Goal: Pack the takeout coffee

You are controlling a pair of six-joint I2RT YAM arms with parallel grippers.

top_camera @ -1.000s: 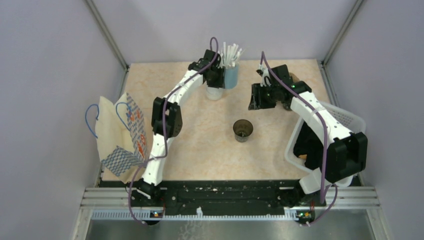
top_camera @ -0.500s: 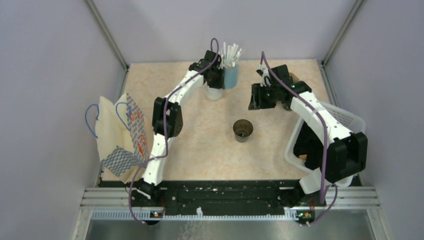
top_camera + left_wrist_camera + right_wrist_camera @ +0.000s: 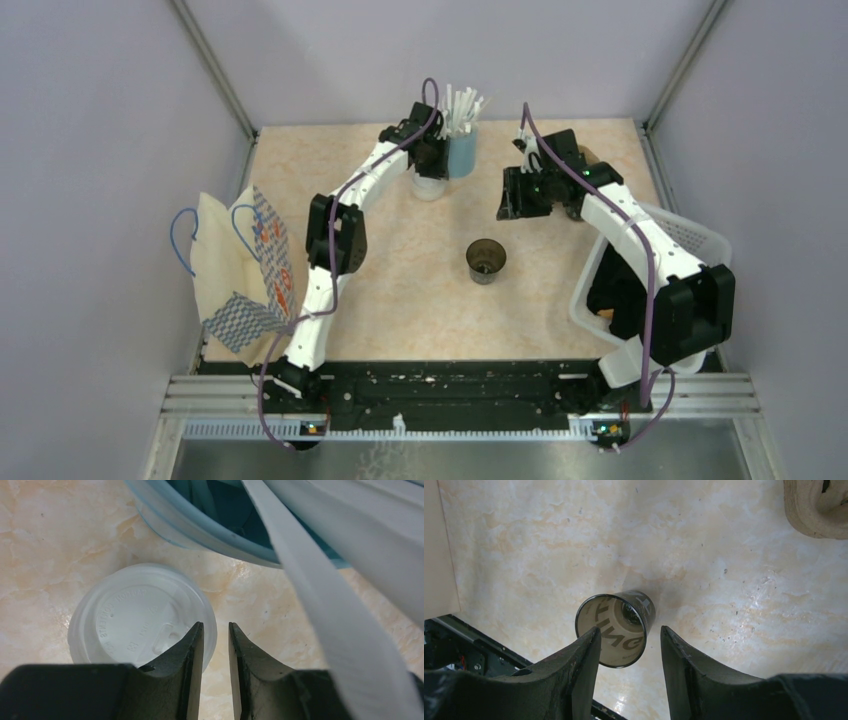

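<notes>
— Where is the takeout coffee cup [image 3: 486, 260] sitting?

— It is standing upright and open-topped on the tabletop [image 3: 400, 290], just right of centre in the top view, apart from both arms. Its white lid [image 3: 135, 625] is lying flat at the upper middle, just beside the light-blue cup [image 3: 165, 515] that is holding white straws [image 3: 320, 580].

— Is anything readable?

— Large dark letters are showing on the cup's inner wall in the right wrist view, but they are cut off and I am not making out a word. Raised lettering is ringing the lid, too faint to read.

— And the pincers?

— The right pincer [image 3: 630, 629] is hanging clear of the cup with its jaws spread, gripping nothing. The left pincer [image 3: 216, 626] is showing only a narrow gap, and the lid's right rim is lying at that gap. I cannot tell whether it is pinching the rim.
</notes>
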